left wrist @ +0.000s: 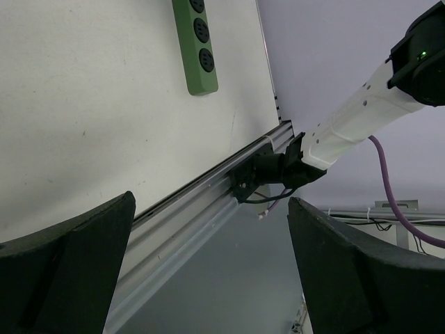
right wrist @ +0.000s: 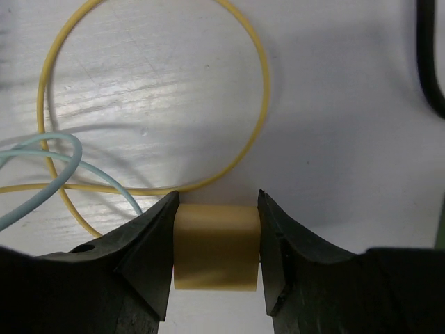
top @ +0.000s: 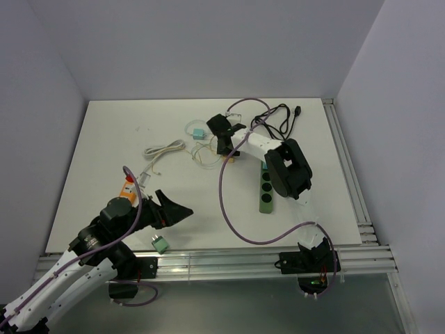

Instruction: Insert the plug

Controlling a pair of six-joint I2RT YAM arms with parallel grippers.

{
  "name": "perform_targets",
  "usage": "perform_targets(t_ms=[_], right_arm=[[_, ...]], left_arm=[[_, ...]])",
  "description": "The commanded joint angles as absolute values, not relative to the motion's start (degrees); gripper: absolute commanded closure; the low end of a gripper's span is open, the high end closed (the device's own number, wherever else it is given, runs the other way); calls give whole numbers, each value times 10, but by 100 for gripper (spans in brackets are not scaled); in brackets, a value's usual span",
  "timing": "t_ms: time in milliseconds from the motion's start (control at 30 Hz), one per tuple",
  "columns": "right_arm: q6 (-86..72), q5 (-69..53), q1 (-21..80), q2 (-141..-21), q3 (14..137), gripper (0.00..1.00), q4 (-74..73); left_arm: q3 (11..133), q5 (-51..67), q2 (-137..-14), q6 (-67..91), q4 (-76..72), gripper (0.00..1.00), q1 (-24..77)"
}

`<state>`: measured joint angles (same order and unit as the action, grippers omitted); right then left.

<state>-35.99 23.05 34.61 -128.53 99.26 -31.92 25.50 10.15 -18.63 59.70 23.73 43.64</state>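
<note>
- Left gripper (top: 175, 211): near left, jaws apart, holding nothing, apparently parked out of the way.
- Right gripper (right wrist: 215, 209): far centre, jaws clamped on the flanks of the yellow plug (right wrist: 214, 245), likely to carry it.
- Green power strip (top: 266, 186): just right, sockets upward, a teal plug already in its far end.

Top: high up, looks down on the whole table (top: 104, 160).
Left wrist: low, sees green strip (left wrist: 195, 49), like top.
Right wrist: very near table.

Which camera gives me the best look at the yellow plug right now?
Right wrist: the yellow plug fills the gap between the right end effector's fingers, its yellow cable looping beyond. Top external shows only part of the plug; the end effector covers the rest. Left wrist misses it entirely.
</note>
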Motion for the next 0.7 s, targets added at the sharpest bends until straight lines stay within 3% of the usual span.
perform_targets(t_ms=[0, 200, 400, 667], right_arm=[[-346, 276, 344, -1230, 1021, 100, -359], [-330, 405, 346, -1093, 1049, 100, -427], [-224, 558, 409, -941, 1049, 100, -359], [-106, 525, 495, -767, 1048, 100, -212]], left_arm=[[262, 109, -189, 598, 217, 4, 436], [265, 102, -187, 595, 221, 3, 436], [268, 91, -197, 592, 220, 3, 436], [278, 78, -215, 585, 214, 4, 435]])
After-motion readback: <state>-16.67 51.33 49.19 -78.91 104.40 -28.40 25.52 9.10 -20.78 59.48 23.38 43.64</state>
